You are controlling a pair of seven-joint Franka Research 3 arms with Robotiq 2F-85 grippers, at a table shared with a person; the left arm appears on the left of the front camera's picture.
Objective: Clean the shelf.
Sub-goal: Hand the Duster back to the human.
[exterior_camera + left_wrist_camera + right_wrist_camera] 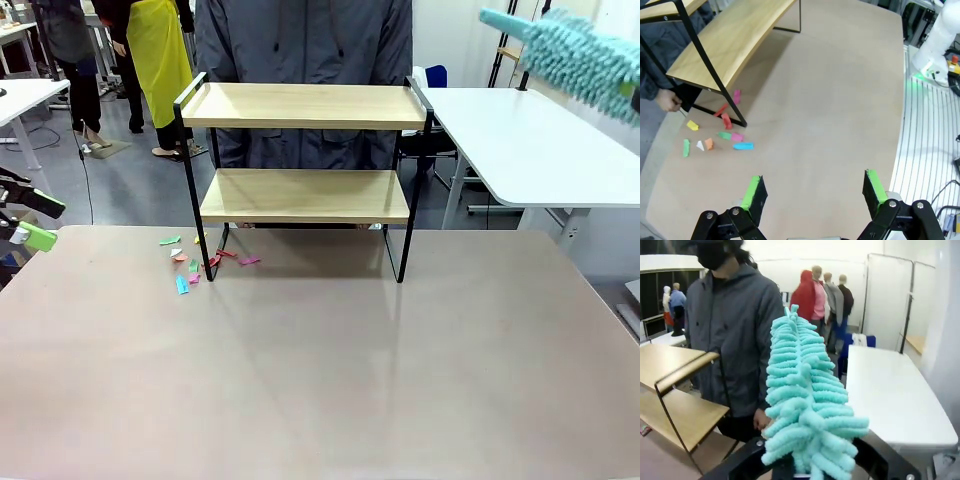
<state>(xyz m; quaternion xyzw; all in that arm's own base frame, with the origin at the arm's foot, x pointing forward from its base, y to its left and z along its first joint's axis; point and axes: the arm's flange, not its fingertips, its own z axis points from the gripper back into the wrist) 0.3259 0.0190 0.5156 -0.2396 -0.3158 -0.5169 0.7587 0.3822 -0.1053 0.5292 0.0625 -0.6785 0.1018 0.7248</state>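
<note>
Up above the left edge of the table (320, 380) the left gripper (812, 192) hangs with its green pads (752, 192) spread wide apart and nothing between them. Just beyond its fingertips, off toward its left pad, lies a scatter of coloured paper scraps (720, 135) in blue, green, orange, yellow, pink and red, loose on the tabletop. Past those scraps stands the shelf (305, 170), its front left leg planted right among them, two pale wooden boards one above the other in a thin black frame with raised rails at the sides; both boards look bare from here. The right gripper (805, 472) is held high up at the right, well clear of the shelf and off beyond its right end, its fingers clenched on the base of a fluffy turquoise duster (802, 410), whose head rises straight ahead of the fingers. Beyond the duster, behind the shelf at the far side, stands a person in a dark grey hooded jacket (732, 335), with a white side table (530, 145) to the right.
</note>
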